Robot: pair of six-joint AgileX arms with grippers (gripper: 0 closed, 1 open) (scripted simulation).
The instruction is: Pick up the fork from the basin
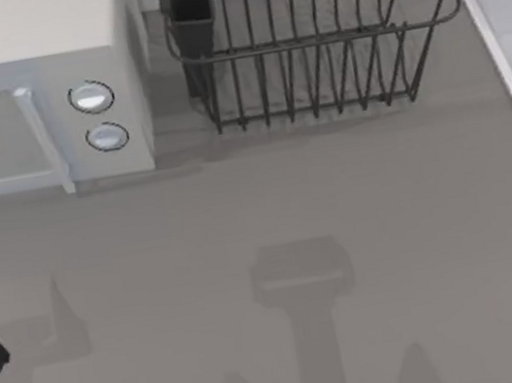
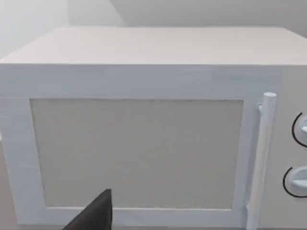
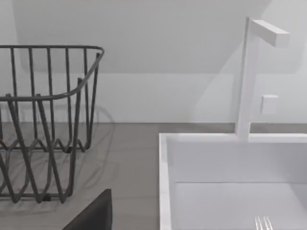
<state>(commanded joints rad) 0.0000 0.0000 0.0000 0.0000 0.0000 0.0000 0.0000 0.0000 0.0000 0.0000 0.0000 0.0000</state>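
Thin silver metal fork tines (image 3: 263, 223) show inside the pale white raised-rim basin (image 3: 164, 182); either end effector's grip state is unclear.

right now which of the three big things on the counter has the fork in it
The basin, the pale sink under the faucet: the fork tines show on its floor. The wire rack holds no fork, and the microwave is closed.
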